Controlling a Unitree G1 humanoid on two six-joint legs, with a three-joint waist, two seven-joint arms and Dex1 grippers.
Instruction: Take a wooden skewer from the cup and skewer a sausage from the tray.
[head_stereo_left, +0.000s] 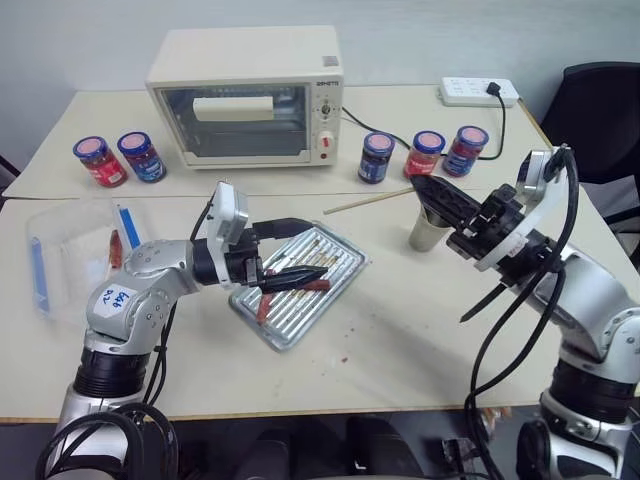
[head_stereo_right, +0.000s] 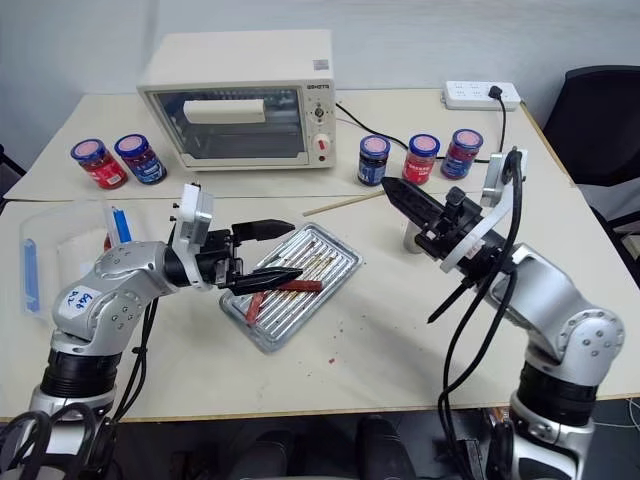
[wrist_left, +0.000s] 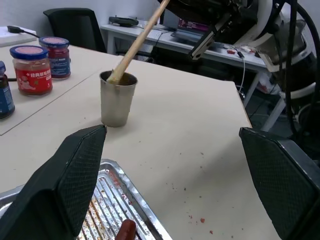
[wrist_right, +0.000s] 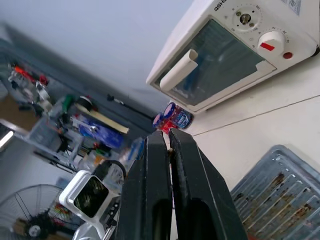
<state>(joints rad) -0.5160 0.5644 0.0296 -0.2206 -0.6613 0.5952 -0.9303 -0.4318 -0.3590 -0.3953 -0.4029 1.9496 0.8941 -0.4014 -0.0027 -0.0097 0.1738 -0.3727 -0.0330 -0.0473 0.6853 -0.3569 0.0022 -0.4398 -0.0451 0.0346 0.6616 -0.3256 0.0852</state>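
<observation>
Since I want to poke a sausage (head_stereo_left: 320, 285) on the tray (head_stereo_left: 340, 262), my right pincer (head_stereo_left: 420, 185) squeezes the stick (head_stereo_left: 365, 202) tight near the cup (head_stereo_left: 428, 232), and my left pincer (head_stereo_left: 300, 252) hangs wide open over the tray.

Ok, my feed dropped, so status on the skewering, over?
Right gripper shut on skewer, out of the cup. Left gripper open over tray, sausage beneath, not gripped. Nothing between skewer and sausage.

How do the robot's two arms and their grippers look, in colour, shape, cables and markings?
Both arms are silver-grey metal with rounded joints and black segments. The left gripper and right gripper have black, tapered, textured jaws on white wrist blocks. Black cables loop along both arms. A white handwritten label marks the left arm.
</observation>
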